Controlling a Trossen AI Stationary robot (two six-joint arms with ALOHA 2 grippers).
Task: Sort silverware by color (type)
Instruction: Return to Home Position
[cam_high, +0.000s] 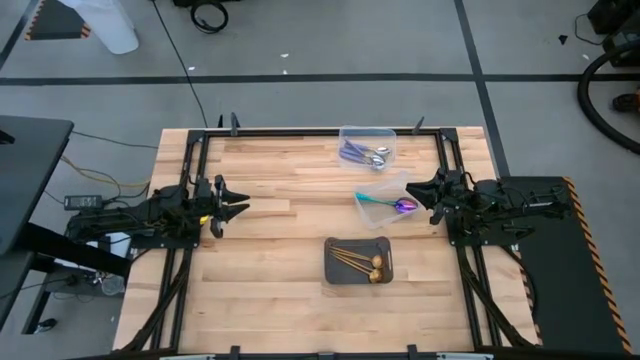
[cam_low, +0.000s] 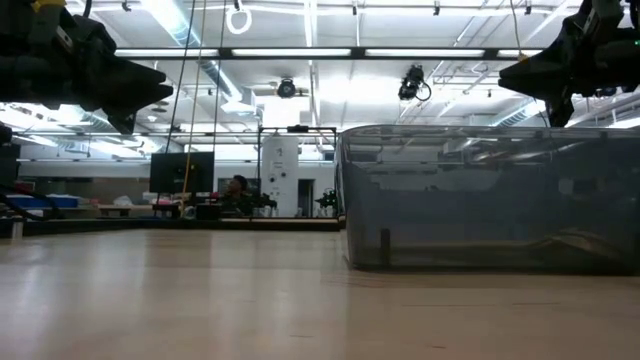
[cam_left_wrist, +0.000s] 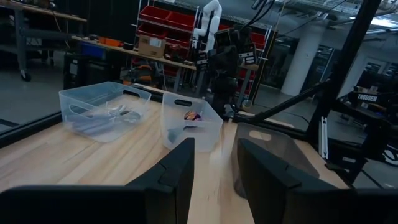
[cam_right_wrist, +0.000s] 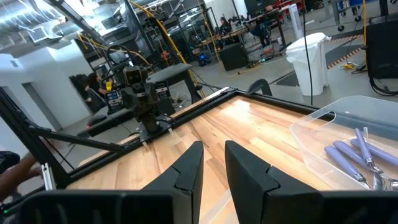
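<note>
On the wooden table (cam_high: 270, 300) of a two-armed robot station, the dark arms face each other from opposite edges, both held up off the surface. The left gripper (cam_high: 243, 201) hangs by the left edge, its fingers (cam_left_wrist: 177, 174) apart with a clear gap between them and nothing in it. The right gripper (cam_high: 410, 189) hangs by the right edge, its fingers (cam_right_wrist: 186, 171) parted more narrowly around nothing.

Between the two sets of fingers, much nearer the right pair and off to their side toward the table's front edge, sits a dark grey tray (cam_high: 330, 275). The gold spoons (cam_high: 358, 262) lie bunched inside it, bowls together at one end. Just ahead of the right fingers' tips, a clear plastic tub (cam_high: 398, 180) stands askew to the table's edges and holds the iridescent teal-purple spoons (cam_high: 385, 204). On the other side of the right fingers, toward the table's far edge, a second clear tub (cam_high: 368, 130) holds the lilac-handled silver spoons (cam_high: 360, 153). All three containers lie well apart from the left fingers, across about a third of the table's width.
</note>
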